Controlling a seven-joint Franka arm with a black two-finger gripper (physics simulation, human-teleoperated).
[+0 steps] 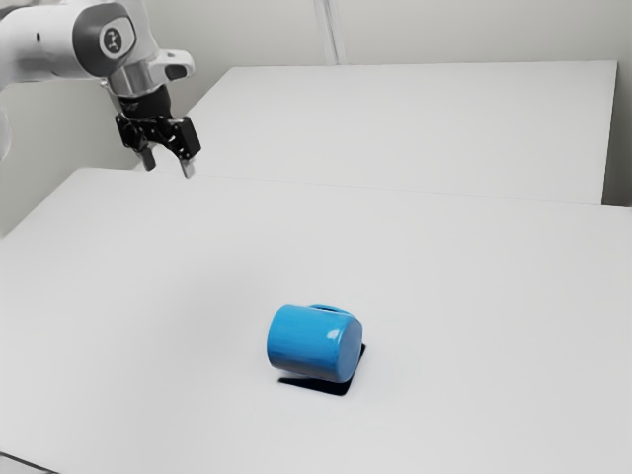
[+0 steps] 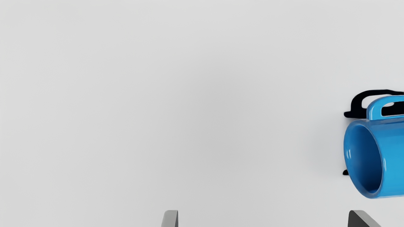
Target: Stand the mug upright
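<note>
High above the table at the exterior view's upper left, the gripper hangs well apart from the mug. A blue mug lies on its side on the table, its base toward the exterior view's right and its handle on the side away from that camera. In the wrist view the open gripper has its two fingertips wide apart with nothing between them. There the mug is partly cut off; its mouth faces the area in front of the fingers and its handle is visible.
The white table spreads around the mug, with a dark shadow beside it. Behind stands another white surface, near the back wall. A thin dark line crosses the exterior view's lower left corner.
</note>
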